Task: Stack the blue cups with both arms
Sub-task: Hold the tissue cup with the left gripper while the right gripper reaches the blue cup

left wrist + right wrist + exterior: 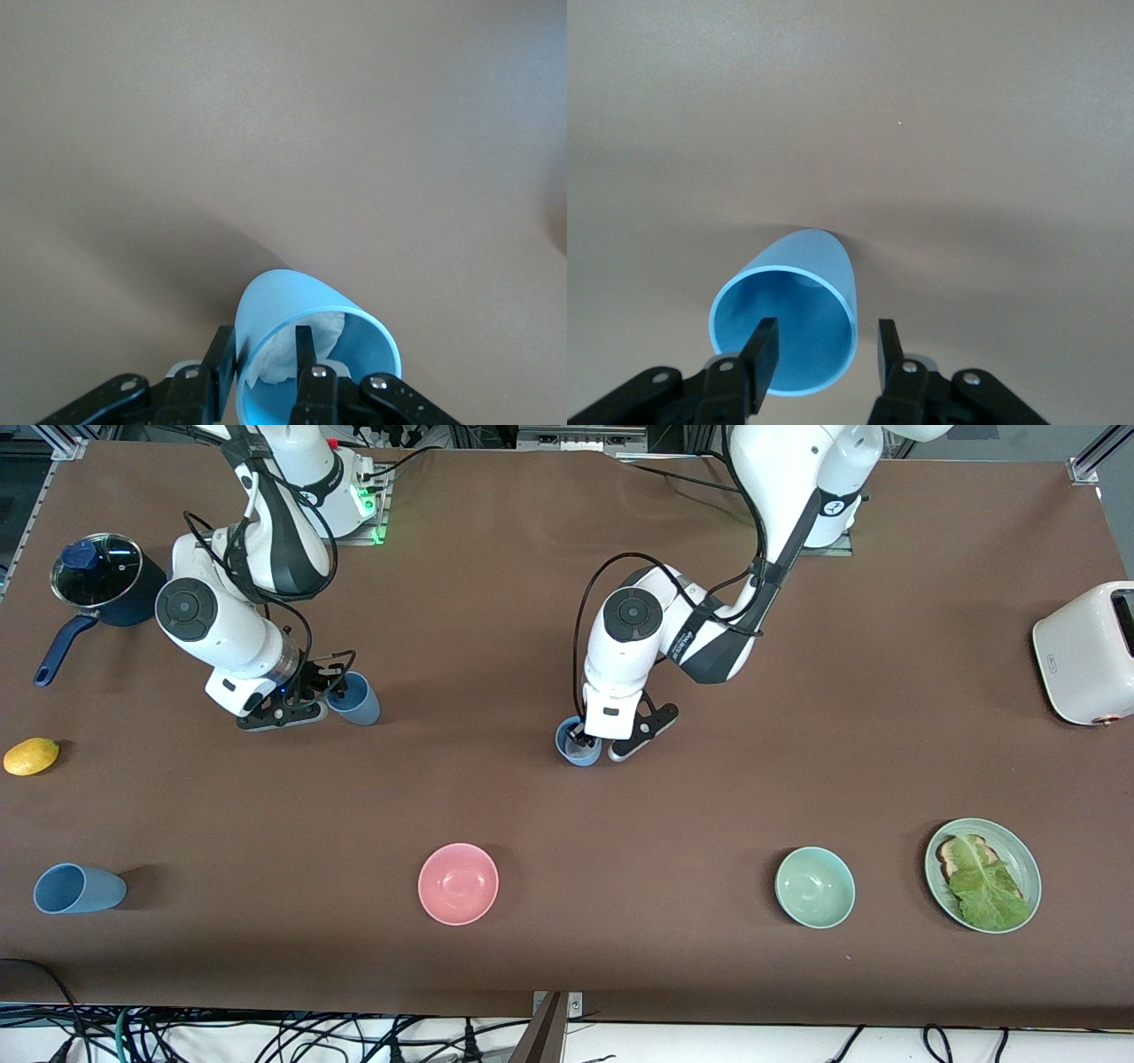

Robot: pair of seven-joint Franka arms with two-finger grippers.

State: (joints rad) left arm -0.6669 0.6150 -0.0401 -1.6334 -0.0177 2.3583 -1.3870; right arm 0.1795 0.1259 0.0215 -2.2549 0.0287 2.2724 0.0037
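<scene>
One blue cup [578, 744] stands at mid-table with crumpled white paper inside. My left gripper [592, 740] is over it and open. In the left wrist view the cup [292, 305] has one finger [221, 354] outside its wall and the other inside, a gap still showing at the inner one. A second blue cup [356, 700] stands nearer the right arm's end. My right gripper [332, 689] is beside its rim, open. In the right wrist view one finger [764, 354] is over that cup's [802, 266] mouth and the other is outside. A third blue cup [78, 888] stands upright near the front edge.
A dark blue saucepan [97, 580] and a lemon [31, 756] are at the right arm's end. A pink bowl [458, 883], a green bowl [815, 887] and a plate [1026, 859] with toast and lettuce line the front. A white toaster [1085, 651] is at the left arm's end.
</scene>
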